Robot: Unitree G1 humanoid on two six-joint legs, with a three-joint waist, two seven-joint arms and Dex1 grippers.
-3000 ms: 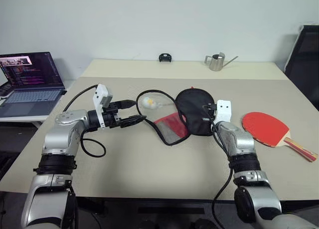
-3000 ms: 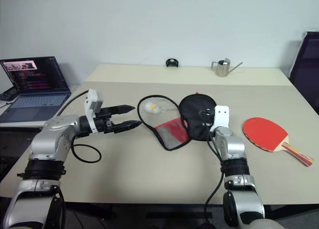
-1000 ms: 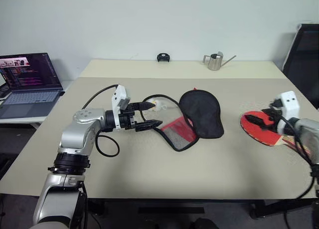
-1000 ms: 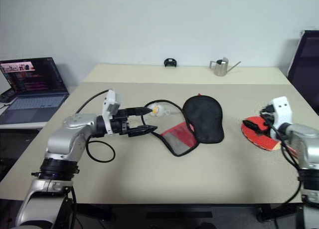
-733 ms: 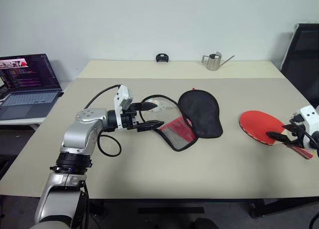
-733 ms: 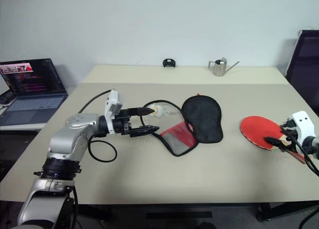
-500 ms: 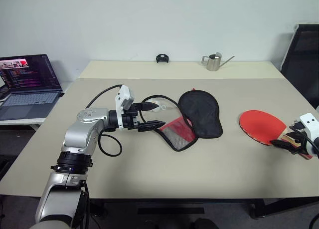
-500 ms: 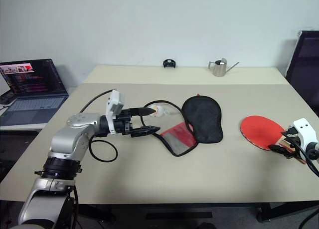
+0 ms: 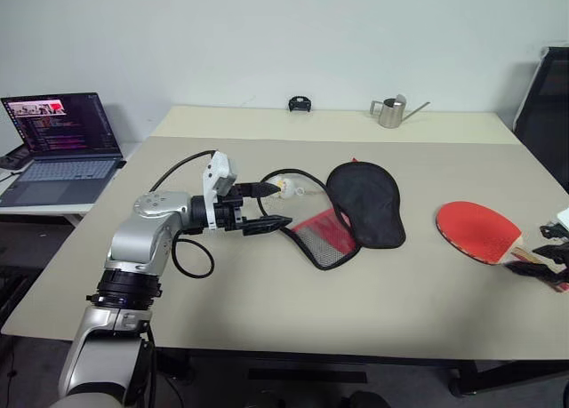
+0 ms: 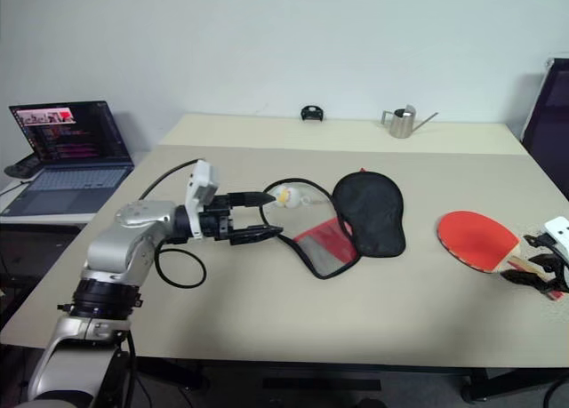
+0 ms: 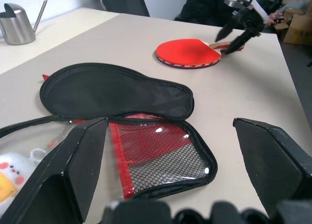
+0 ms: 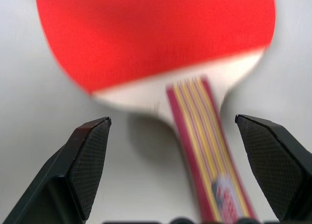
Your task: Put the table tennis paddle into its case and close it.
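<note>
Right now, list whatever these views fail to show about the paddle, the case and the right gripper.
- Paddle: its handle end is hidden behind the right gripper in the right eye view and blurred in the right wrist view.
- Right gripper: partly cut off by the edge in the left eye view.
- Case: the folded-back black flap hides part of its red side.

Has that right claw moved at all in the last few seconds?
Yes. The right gripper swung from the case, in the middle of the table, out to the paddle's handle at the right edge.
</note>
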